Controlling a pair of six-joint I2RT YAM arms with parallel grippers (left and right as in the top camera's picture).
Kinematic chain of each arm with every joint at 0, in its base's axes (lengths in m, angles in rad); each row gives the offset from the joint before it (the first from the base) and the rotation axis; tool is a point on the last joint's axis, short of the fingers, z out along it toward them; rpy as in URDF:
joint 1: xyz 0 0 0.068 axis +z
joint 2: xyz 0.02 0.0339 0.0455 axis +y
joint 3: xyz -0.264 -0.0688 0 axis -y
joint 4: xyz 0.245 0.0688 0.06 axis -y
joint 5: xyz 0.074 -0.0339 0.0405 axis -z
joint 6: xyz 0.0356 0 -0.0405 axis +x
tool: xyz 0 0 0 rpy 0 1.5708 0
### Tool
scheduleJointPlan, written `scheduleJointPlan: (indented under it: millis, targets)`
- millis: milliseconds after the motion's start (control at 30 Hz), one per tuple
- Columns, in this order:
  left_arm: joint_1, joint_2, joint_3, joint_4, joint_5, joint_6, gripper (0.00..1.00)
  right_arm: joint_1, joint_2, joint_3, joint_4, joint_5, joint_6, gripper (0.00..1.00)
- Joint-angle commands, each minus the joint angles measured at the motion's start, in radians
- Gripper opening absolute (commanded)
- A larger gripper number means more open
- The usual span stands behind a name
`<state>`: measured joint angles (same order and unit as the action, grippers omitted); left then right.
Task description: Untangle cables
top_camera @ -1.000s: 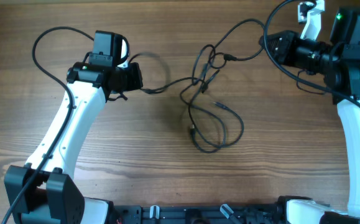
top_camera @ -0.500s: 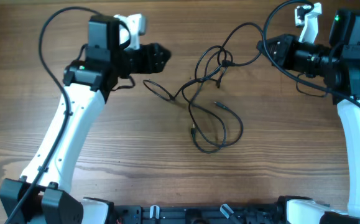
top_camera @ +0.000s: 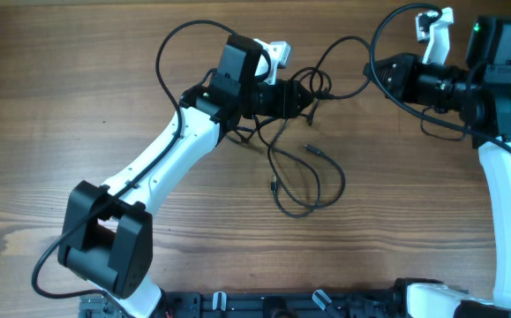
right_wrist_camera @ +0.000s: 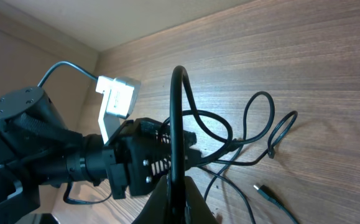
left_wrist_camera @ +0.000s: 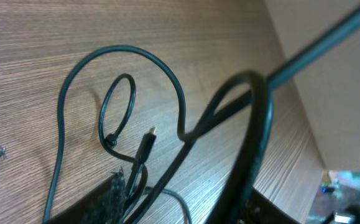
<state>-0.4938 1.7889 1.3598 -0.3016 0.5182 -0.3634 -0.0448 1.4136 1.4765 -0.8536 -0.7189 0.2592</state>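
The right gripper (top_camera: 379, 71) is clenched on one of the cables (top_camera: 292, 209): in its wrist view a black strand rises straight out from between the closed fingers, arches over and drops back toward the tangle. From above, that strand runs from the gripper in a high curve across the far side of the table (top_camera: 78, 88) and joins the knot near the middle. The left gripper (top_camera: 301, 95) sits right at that knot, pointing toward the right arm. In its wrist view several strands pass between its dark fingers (left_wrist_camera: 107, 200), but I cannot tell whether they are pinched or lying loose there. Just beyond those fingers a small loop curls on the wood, with a plug end (left_wrist_camera: 146, 144) lying beside it and a wider arc of cable sweeping around both. Nearer the robot's base, the rest of the cables hang out of the knot as a large slack loop lying flat on the table, with two plug ends resting inside and beside it. The white left arm (top_camera: 167, 155) reaches diagonally across the table to the knot; the right arm (top_camera: 502, 194) stands along the right edge.
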Motion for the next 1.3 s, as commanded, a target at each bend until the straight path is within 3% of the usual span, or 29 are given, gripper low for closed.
scheduleJointPlan:
  millis: [0,33,67,400,633,800,867,1100,1200,1267]
  targets:
    - [-0.002,-0.006,0.008,0.01,-0.094,-0.012,0.19,-0.005,-0.015,0.018,-0.005,-0.023,-0.025,0.04]
    - [0.003,-0.008,0.008,0.018,-0.112,-0.012,0.06,-0.005,-0.014,0.018,-0.011,-0.022,-0.024,0.04]
    - [0.011,-0.015,0.009,0.027,-0.111,-0.013,0.04,-0.005,-0.012,0.018,-0.017,-0.014,-0.024,0.04]
    - [0.203,-0.24,0.128,-0.122,-0.112,-0.012,0.04,-0.005,0.037,0.017,-0.064,0.133,-0.02,0.04]
    - [0.478,-0.341,0.128,-0.33,-0.111,-0.011,0.04,-0.005,0.113,0.015,-0.076,0.187,-0.021,0.04]
    - [0.64,-0.34,0.128,-0.535,-0.112,0.13,0.04,-0.035,0.126,0.016,-0.064,0.18,-0.021,0.04]
    - [0.678,-0.339,0.128,-0.606,-0.125,0.181,0.04,-0.051,0.124,0.016,-0.056,0.099,-0.031,0.04]
    - [0.686,-0.312,0.126,-0.687,-0.201,0.186,0.04,-0.117,0.12,0.016,0.08,-0.465,-0.12,0.04]
    - [0.686,-0.281,0.126,-0.703,-0.202,0.2,0.04,-0.188,0.106,0.016,0.172,-0.678,-0.04,0.04]
    - [0.686,-0.26,0.126,-0.714,-0.203,0.2,0.04,-0.251,0.101,0.016,0.324,-0.851,0.098,0.04]
